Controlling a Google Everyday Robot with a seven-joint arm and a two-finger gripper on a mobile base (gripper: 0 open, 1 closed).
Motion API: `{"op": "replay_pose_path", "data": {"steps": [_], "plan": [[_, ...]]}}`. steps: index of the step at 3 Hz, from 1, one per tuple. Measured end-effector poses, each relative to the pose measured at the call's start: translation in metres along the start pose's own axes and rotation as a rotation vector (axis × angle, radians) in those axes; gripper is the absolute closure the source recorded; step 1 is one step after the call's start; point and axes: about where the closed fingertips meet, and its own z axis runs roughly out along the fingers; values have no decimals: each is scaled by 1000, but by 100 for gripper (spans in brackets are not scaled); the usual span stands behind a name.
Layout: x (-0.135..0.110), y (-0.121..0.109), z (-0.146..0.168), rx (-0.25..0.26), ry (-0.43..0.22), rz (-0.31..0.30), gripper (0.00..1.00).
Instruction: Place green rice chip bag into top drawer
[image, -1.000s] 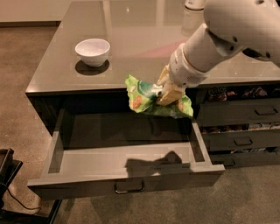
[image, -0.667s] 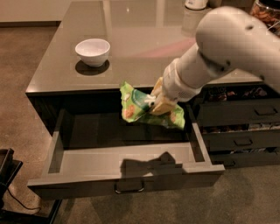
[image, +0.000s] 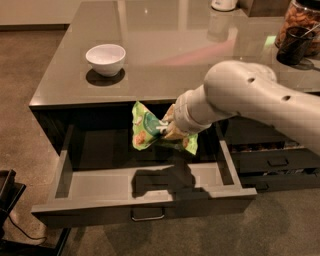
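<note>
Gripper (image: 167, 130) pinches the chip bag (image: 144, 125), held in the air over the open top drawer (image: 100, 186), just below the counter (image: 165, 60) edge. Risk: on release the crumpled bag clings to the gripper, or lands propped upright and blocks closing.

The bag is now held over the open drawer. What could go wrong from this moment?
1. The two-finger gripper holds the small bright green glossy snack bag crumpled, in the air above the wide shallow grey top drawer. Released from there, it might land crooked or slip out early.
2. The thick grey arm is close over the drawer's right wall; lowering might bump it.
</note>
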Motion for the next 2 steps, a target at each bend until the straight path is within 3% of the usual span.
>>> {"op": "replay_pose_path", "data": {"steps": [1,2], "plan": [[7,0,28,30,-14,8,100],[14,7,54,22,-34,32,100]]}}
